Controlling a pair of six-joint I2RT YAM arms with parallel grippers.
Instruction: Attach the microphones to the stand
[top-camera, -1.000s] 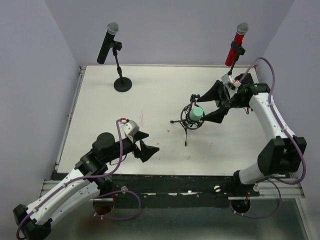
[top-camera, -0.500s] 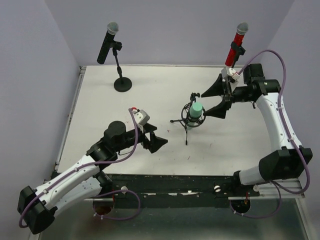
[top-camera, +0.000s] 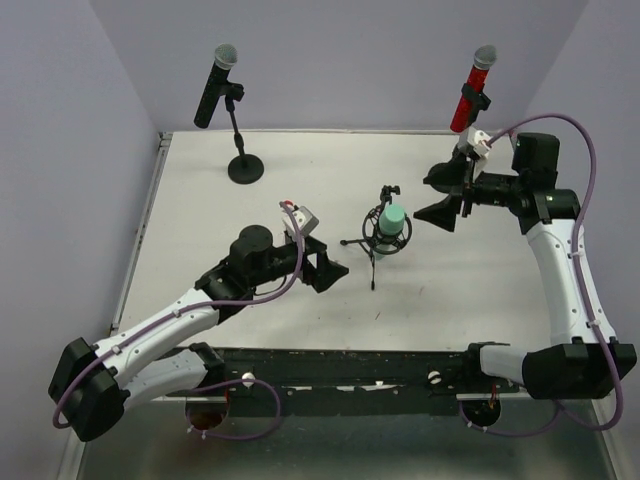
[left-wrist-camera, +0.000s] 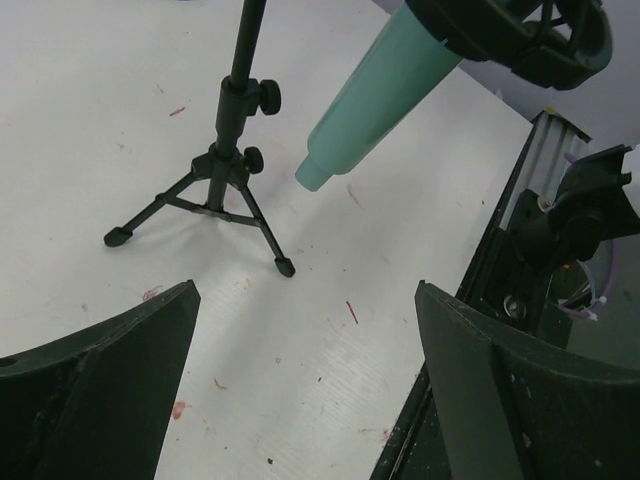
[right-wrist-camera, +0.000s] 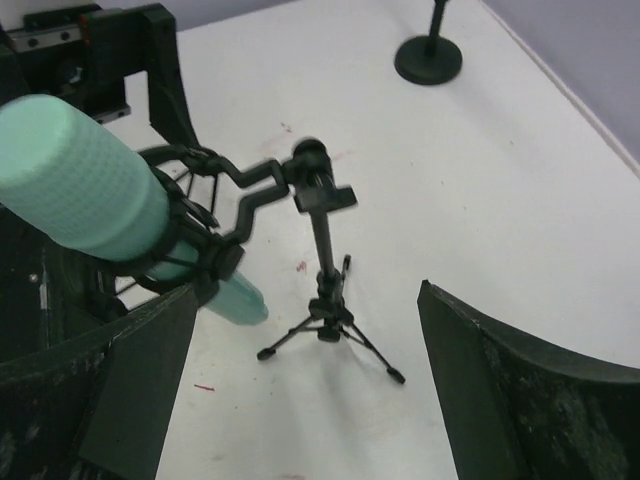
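Left gripper (left-wrist-camera: 305, 295): fingers spread wide, nothing held.
Right gripper (right-wrist-camera: 308, 290): likewise spread, empty.
Teal microphone (left-wrist-camera: 372, 100): head cut off past the clip (left-wrist-camera: 520, 35) in the left wrist view.

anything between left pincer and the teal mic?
Nothing visible. The left pincer is open, with only bare table between it and the teal mic, which already sits in the ring mount of the tripod stand.

Top camera looks down from above the near edge of the desk (top-camera: 200, 230); the 2 wrist cameras, close, share the tripod stand (left-wrist-camera: 228, 165) from opposite sides.
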